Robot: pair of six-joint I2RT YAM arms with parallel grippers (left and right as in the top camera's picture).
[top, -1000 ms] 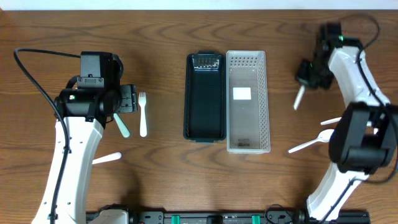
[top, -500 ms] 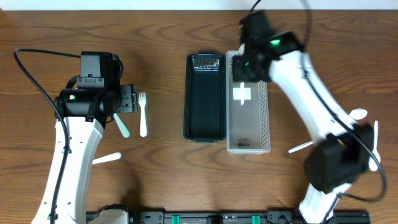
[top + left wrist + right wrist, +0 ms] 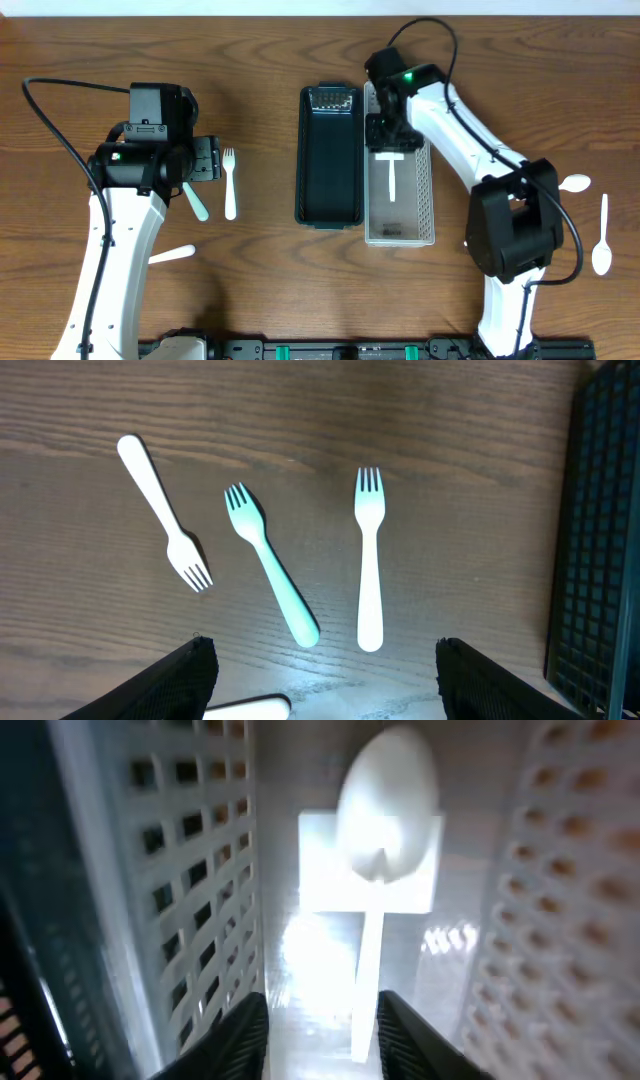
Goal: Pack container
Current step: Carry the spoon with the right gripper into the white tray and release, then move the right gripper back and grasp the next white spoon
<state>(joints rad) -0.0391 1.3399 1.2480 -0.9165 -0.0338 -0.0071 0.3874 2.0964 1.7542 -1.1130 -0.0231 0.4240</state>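
Observation:
A white spoon lies inside the white perforated basket. In the right wrist view its bowl rests over a white label and its handle runs toward the camera. My right gripper hovers low over the basket's far end, and its fingers are open, with the handle's end just between them. The black container stands beside the basket on its left. My left gripper is open and empty above several forks.
A white fork, a teal fork and another white fork lie left of the black container. A white handle lies nearer the front. Two white spoons lie at the far right.
My right arm swung from the far right of the table to the white basket, carrying a white spoon. The spoon now lies in the basket. The left arm has not moved.

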